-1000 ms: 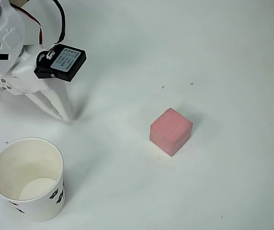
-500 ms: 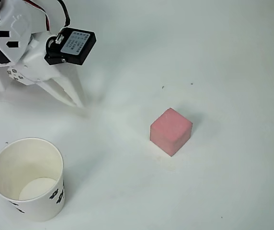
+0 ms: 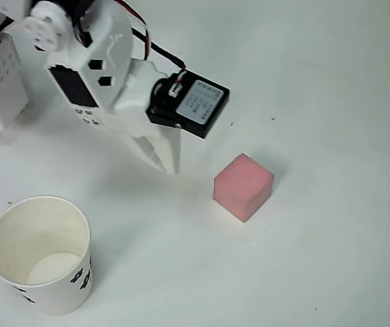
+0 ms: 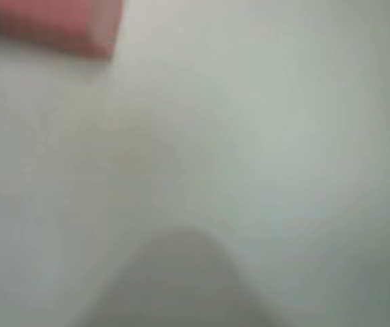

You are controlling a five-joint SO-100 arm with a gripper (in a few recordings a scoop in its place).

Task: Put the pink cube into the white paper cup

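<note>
The fingers [image 3: 168, 160] in the overhead view are two white tapered blades pointing down toward the bench [image 3: 318, 82], their tips drawn close into one point with no clear gap between them and nothing pinched there; they stand a short way to the left of the pink cube [image 3: 243, 187] and do not touch it. Just above the fingers on the white arm [image 3: 93, 68] sits a black servo block [image 3: 188, 105] with a pale sticker carrying small printed lines, too fine to read. The pink cube rests on the white bench near the middle, a little toward the right edge, one corner turned toward the bottom edge. The white paper cup [image 3: 40, 255] stands upright and open near the bottom-left corner of the bench, well apart from the cube, showing a cream inside and small black printed marks low on its wall that cannot be made out as words. In the wrist view everything is blurred: the pink cube [image 4: 48, 24] lies at the top-left corner and a dim grey shape [image 4: 181, 283] rises from the bottom edge.
</note>
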